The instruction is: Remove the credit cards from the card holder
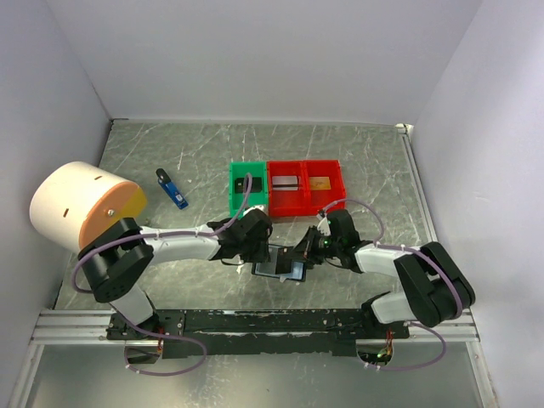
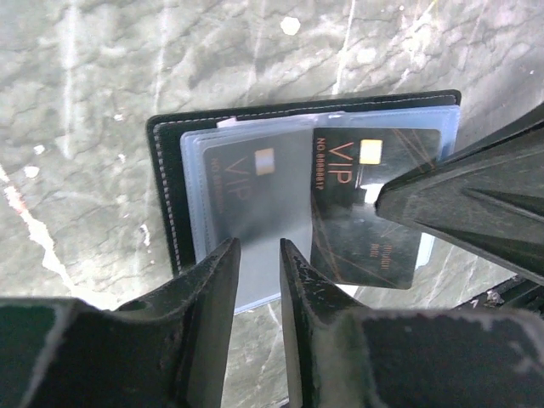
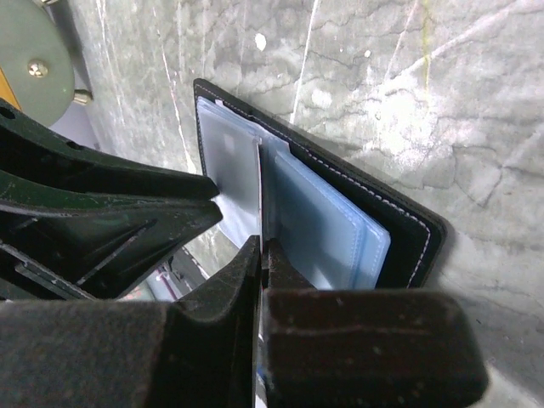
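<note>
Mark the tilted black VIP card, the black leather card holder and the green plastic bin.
Black VIP card (image 2: pixel 350 228): left wrist view, printed face.
Black leather card holder (image 2: pixel 164 195): left wrist view, stitched edge.
Green plastic bin (image 1: pixel 233 187): top view, left wall.

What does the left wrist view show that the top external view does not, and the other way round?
Only the left wrist view: the VIP lettering and gold chip on the black card, which sticks partly out of the card holder, and a second card behind clear plastic.
Only the top external view: the green bin, two red bins, the blue stick and the white cylinder with an orange end.
Both: the card holder lying open, the left gripper over it with fingers apart, and the right gripper shut on the black card.
</note>
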